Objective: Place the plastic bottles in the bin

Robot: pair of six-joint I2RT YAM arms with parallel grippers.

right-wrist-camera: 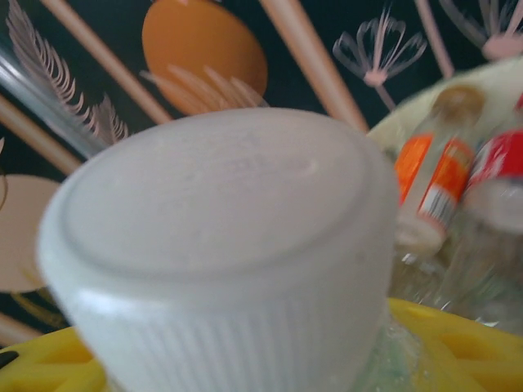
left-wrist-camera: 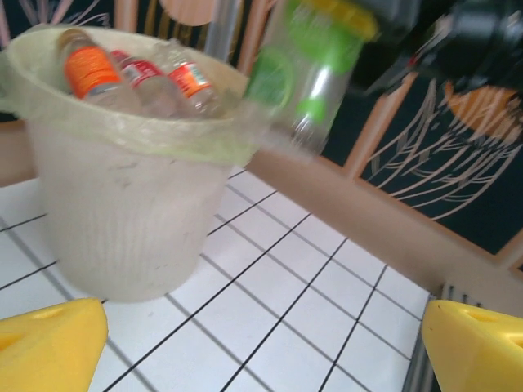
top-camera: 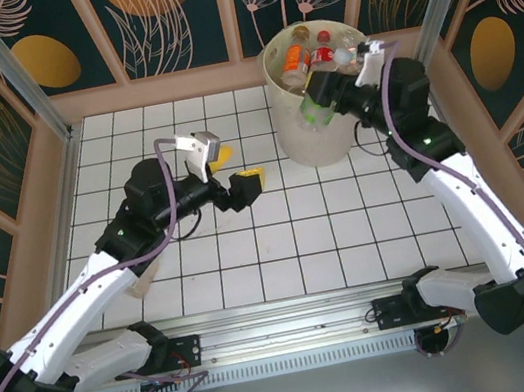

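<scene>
Logging the top view first: the bin (top-camera: 318, 140) stands at about 1 o'clock on the white tiled surface (top-camera: 281, 243), with several bottles (top-camera: 295, 58) lying inside it. The right tool (top-camera: 325, 93) hangs at the 6 o'clock edge of the bin's rim, clamped on a green-labelled bottle (top-camera: 318, 108). We cannot tell from here whether that bottle is over the opening or just outside it. The left tool (top-camera: 240, 167) sits near the middle of the surface, at 8 o'clock from the bin and apart from it, its yellow fingers (top-camera: 251, 180) spread wide.

Left wrist view: the bin (left-wrist-camera: 114, 212) is at 10 o'clock, with a yellowish-green liner (left-wrist-camera: 196, 139) folded over its rim. Bottles (left-wrist-camera: 94, 69) with orange and red labels rest inside. The green-labelled bottle (left-wrist-camera: 306, 77), blurred, hangs tilted at 12 o'clock, raised just beside the rim. Our fingers (left-wrist-camera: 49, 347) show at 7 and 5 o'clock, far apart.

Right wrist view: a white ribbed cap (right-wrist-camera: 221, 220) sits close to the lens between the yellow fingers (right-wrist-camera: 458, 343), so the grip is on this bottle. At 3 o'clock, orange- and red-labelled bottles (right-wrist-camera: 433, 175) lie below the pale rim (right-wrist-camera: 482, 86).
</scene>
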